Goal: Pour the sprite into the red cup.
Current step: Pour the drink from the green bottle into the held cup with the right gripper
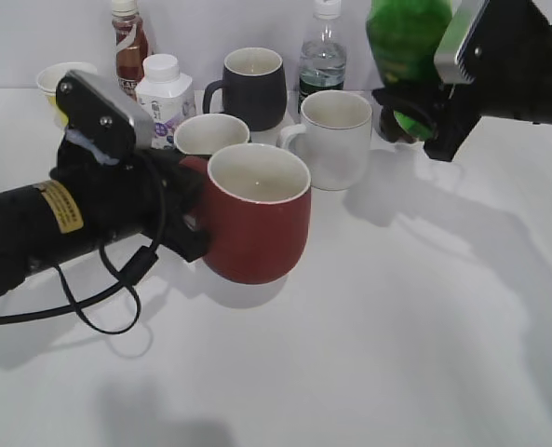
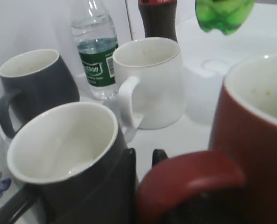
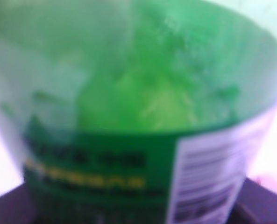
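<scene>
The red cup (image 1: 257, 219) is a maroon mug with an off-white inside, held just above the table at centre left. My left gripper (image 1: 190, 219) is shut on its handle (image 2: 189, 179); the cup's body fills the right of the left wrist view (image 2: 250, 140). The sprite (image 1: 404, 51), a green translucent bottle, hangs in the air at the upper right, held by my right gripper (image 1: 415, 112). It fills the right wrist view (image 3: 138, 116), blurred, with its label low. Its bottom shows in the left wrist view (image 2: 224, 14). Its cap is out of view.
Behind the red cup stand a white mug (image 1: 336, 138), a black mug (image 1: 252, 86), another dark mug (image 1: 210, 135), a water bottle (image 1: 322, 56), a cola bottle (image 1: 129, 42), a white milk bottle (image 1: 164, 98) and a yellow paper cup (image 1: 57, 82).
</scene>
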`<state>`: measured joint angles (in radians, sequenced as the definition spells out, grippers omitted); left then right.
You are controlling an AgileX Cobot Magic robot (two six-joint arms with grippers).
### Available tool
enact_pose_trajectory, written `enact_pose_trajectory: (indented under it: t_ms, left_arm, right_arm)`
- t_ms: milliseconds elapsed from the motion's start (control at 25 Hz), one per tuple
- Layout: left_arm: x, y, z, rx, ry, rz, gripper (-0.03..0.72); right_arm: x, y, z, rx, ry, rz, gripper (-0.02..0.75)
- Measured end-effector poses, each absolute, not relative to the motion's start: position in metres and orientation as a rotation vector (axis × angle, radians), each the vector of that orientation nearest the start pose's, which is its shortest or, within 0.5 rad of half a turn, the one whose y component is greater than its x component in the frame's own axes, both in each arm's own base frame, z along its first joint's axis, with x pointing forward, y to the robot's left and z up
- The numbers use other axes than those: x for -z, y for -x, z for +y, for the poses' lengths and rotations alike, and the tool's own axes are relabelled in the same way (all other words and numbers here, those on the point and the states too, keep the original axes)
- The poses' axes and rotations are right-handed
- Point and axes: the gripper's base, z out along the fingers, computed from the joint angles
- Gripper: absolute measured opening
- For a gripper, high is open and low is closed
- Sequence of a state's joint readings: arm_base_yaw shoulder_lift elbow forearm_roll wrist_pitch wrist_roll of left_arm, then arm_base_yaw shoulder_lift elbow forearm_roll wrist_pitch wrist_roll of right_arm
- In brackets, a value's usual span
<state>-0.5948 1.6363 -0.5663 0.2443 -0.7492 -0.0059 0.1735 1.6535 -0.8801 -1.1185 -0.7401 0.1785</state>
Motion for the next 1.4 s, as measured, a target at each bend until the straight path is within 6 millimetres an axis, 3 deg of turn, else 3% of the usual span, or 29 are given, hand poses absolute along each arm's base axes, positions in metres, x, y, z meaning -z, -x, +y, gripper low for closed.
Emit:
enact_pose_trajectory:
  t_ms: [360, 520, 760, 1400]
  left_arm:
    - [-0.186, -0.245, -0.192, 0.515, -0.837, 1.632, 0.078]
    - [-0.174, -0.246, -0.205, 0.556, -0.874, 1.657, 0.078]
    - [-0.175, -0.248, -0.225, 0.614, -0.895, 1.591, 0.078]
    - [-0.176, -0.246, -0.228, 0.584, -0.981, 1.501, 0.078]
  right_arm:
    - [-0.235, -0.316, 0.116, -0.079, 1.429, 1.208, 0.428]
    - [-0.234, -0.315, 0.116, -0.047, 1.49, 1.161, 0.428]
    - [-0.231, -0.315, 0.115, 0.05, 1.578, 1.086, 0.428]
    - [-0.228, -0.318, 0.111, 0.276, 1.736, 0.922, 0.427]
